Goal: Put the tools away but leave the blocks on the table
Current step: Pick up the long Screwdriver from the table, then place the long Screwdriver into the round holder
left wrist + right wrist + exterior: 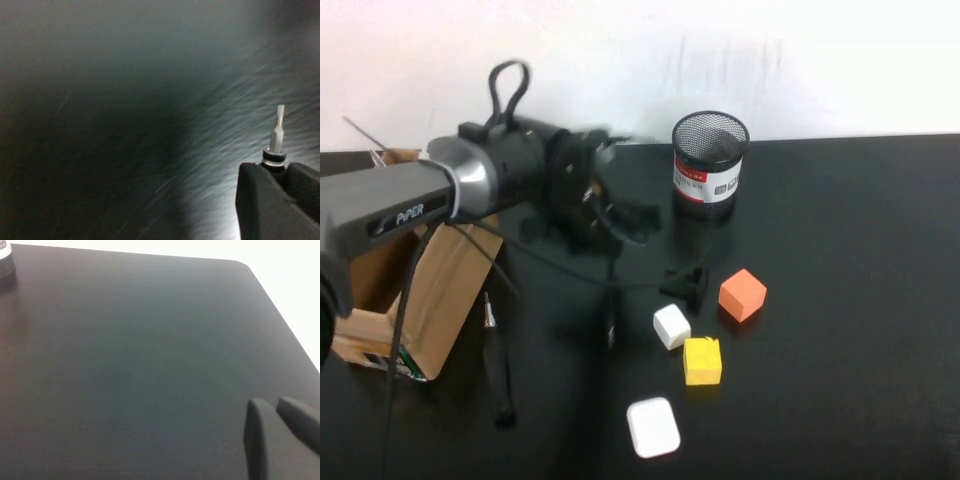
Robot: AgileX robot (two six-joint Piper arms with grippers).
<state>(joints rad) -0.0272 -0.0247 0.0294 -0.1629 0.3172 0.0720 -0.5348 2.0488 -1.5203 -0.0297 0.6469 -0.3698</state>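
My left gripper (620, 215) hovers over the black table (840, 380), left of the mesh cup. In the left wrist view it (280, 167) is shut on the black-handled screwdriver (276, 135), whose metal tip sticks out past the fingers. In the high view the screwdriver (610, 310) hangs below the gripper. The thin black pen-like rod (500, 370) lies on the table by the box. The orange block (742, 294), white block (671, 326) and yellow block (702, 361) sit together on the table. The scissors are not in view. My right gripper (272, 402) is shut and empty above bare table, outside the high view.
A black mesh cup (710, 160) stands at the back with something dark inside. A small black clip-like object (688, 283) lies beside the orange block. A flat white case (653, 427) lies near the front. A cardboard box (420, 300) stands at the left edge.
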